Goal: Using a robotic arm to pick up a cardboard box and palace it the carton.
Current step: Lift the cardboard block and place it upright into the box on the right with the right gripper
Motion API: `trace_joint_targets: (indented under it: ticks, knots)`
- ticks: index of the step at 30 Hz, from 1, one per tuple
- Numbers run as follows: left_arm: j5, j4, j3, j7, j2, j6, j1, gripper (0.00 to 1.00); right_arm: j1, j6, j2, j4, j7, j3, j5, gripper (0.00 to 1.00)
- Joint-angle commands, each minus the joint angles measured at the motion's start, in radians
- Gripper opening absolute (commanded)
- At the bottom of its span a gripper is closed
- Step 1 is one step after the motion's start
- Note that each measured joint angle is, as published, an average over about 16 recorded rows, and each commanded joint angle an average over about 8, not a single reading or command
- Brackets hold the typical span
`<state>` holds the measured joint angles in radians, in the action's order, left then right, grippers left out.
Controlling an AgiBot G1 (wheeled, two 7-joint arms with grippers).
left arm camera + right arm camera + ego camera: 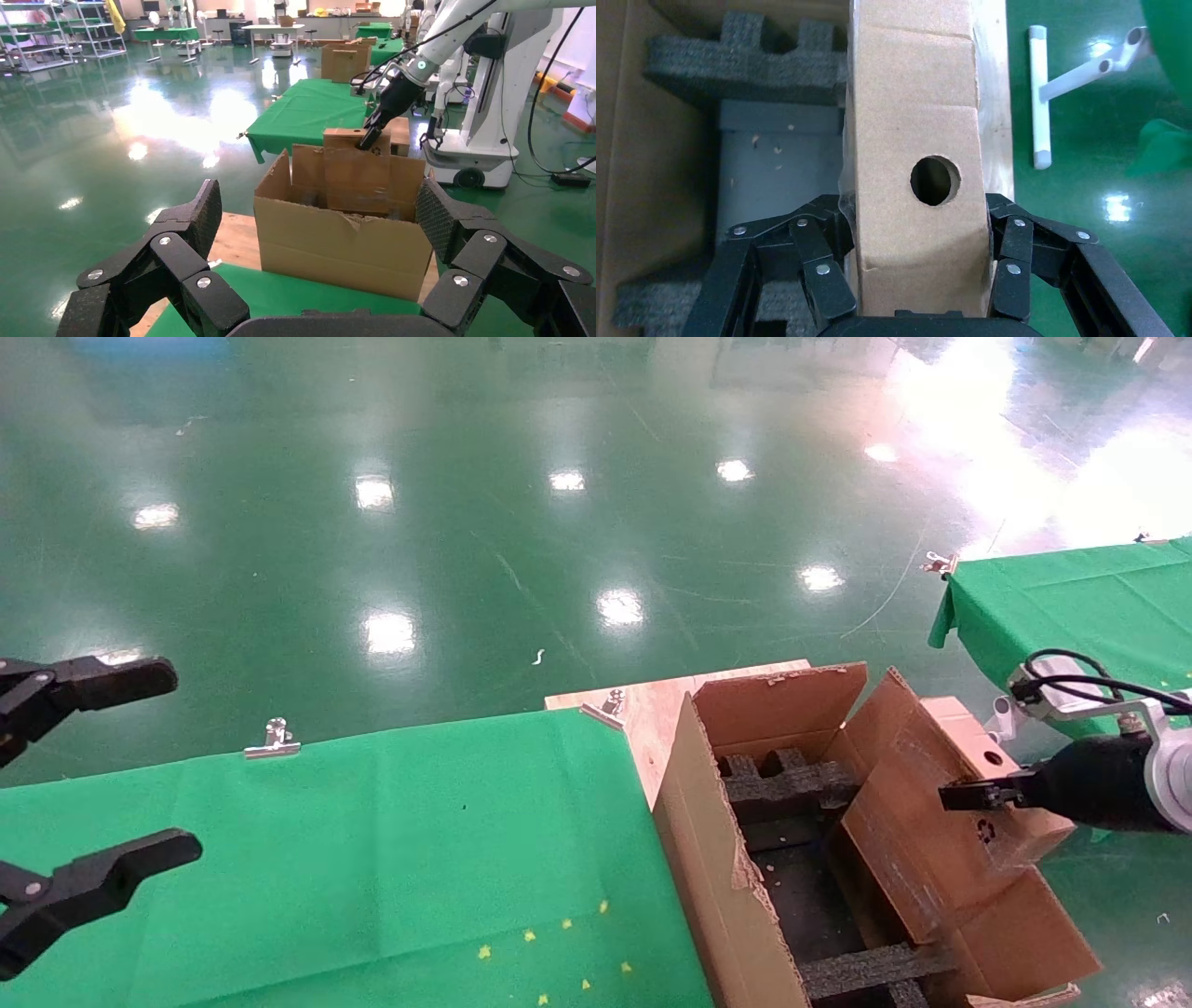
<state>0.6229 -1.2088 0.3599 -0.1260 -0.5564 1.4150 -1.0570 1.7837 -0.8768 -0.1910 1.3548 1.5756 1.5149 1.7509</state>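
- Glossy green flooring (521, 523) with bright lamp reflections fills the background, and a bench draped in green cloth (372, 859) is seen in front of the robot, with a second green-clothed bench (1071, 598) well apart on the right.
- A large brown corrugated carton with ragged flaps (717, 859) is stood at the edge of the bench, flaps spread open so that the interior is left free; black foam inserts (787, 784) are seen inside, with slots apparently meant to cradle the load.
- The flat, closed brown cardboard box with a small round hole (919, 175) is held above the right side of the carton, tilted, its lower part already down between the flaps.
- The right end effector (916, 274) is clenched on the narrow top edge of the box, one finger group pressed to each broad face, so the box hangs edge-down for insertion.
- The left end effector (88, 803) is parked over the left of the bench, its fingers spread and nothing gripped.
- The lower edge of the box is hidden by the carton walls, so it cannot be told whether it has met the foam; it probably has not.
- The near end of the carton is cut off in the head view.
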Motion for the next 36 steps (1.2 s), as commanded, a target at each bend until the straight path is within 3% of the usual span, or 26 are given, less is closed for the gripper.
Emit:
trace_joint_targets:
  ticks: [1,12,22,36]
  knots:
    - [0.000,0.000,0.000,0.000,0.000,0.000,0.000,1.00,0.001,0.002,-0.005,0.001,0.023,0.001,0.022,0.00]
    - [0.000,0.000,0.000,0.000,0.000,0.000,0.000,1.00,-0.019,-0.012,-0.053,0.000,0.119,0.022,0.100,0.00]
    - [0.000,0.000,0.000,0.000,0.000,0.000,0.000,1.00,-0.081,0.041,-0.105,-0.004,0.250,0.055,0.202,0.00]
    - [0.000,0.000,0.000,0.000,0.000,0.000,0.000,1.00,-0.193,0.136,-0.176,-0.005,0.543,0.085,0.485,0.00]
